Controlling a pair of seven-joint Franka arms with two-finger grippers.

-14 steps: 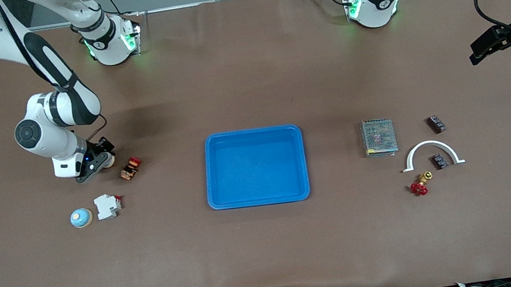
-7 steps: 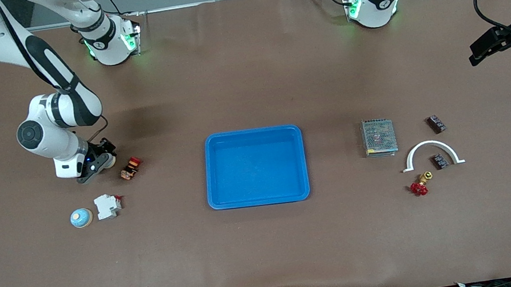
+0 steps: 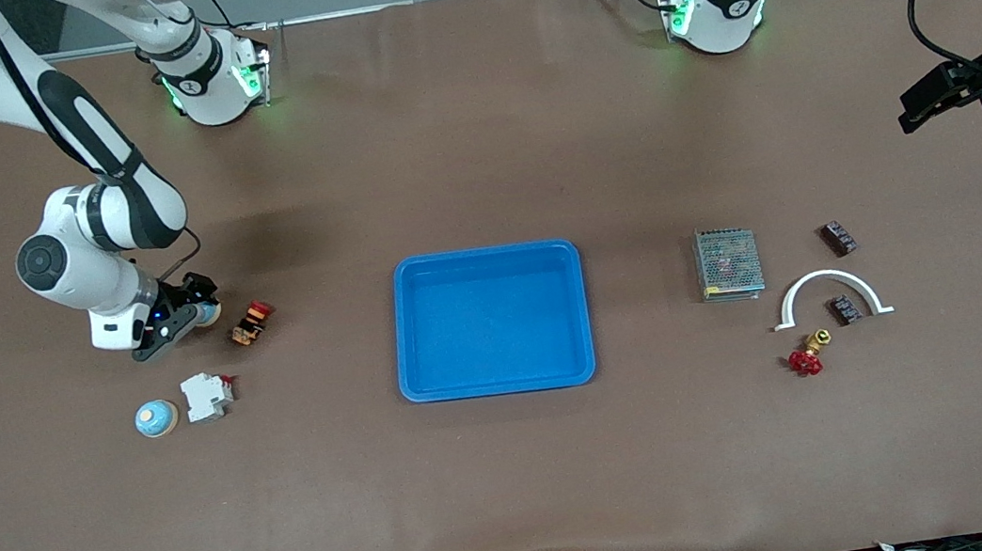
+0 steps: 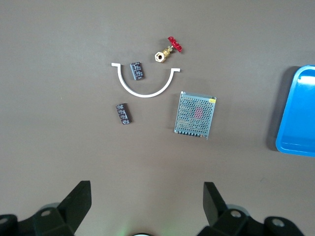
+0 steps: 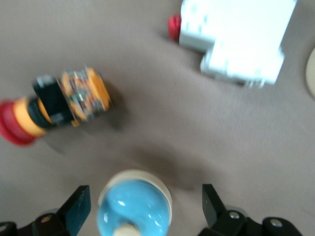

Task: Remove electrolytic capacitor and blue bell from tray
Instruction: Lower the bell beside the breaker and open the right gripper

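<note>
A blue bell on a cream base (image 5: 134, 206) sits between the open fingers (image 5: 76, 209) of my right gripper (image 5: 145, 206), with gaps on both sides. In the front view this bell (image 3: 210, 310) peeks out beside the right gripper (image 3: 174, 321). A second blue bell (image 3: 156, 418) lies nearer the camera. Two small black capacitors (image 3: 837, 237) (image 3: 844, 309) lie at the left arm's end; the left wrist view shows both (image 4: 123, 113) (image 4: 137, 70). My left gripper (image 3: 942, 95) (image 4: 146, 201) is open, empty and high above the table's end.
A blue tray (image 3: 482, 258) sits mid-table. An orange-and-red coil part (image 3: 251, 322) (image 5: 74, 98) and a white breaker (image 3: 207, 395) (image 5: 241, 37) lie near the bells. A metal power supply (image 3: 727, 263), a white arc (image 3: 826, 276) and a red valve (image 3: 807, 355) lie near the capacitors.
My right arm's hand has shifted a little toward the right arm's end of the table, staying over the bell. My left gripper has drifted slightly. My right gripper has just let go of the bell.
</note>
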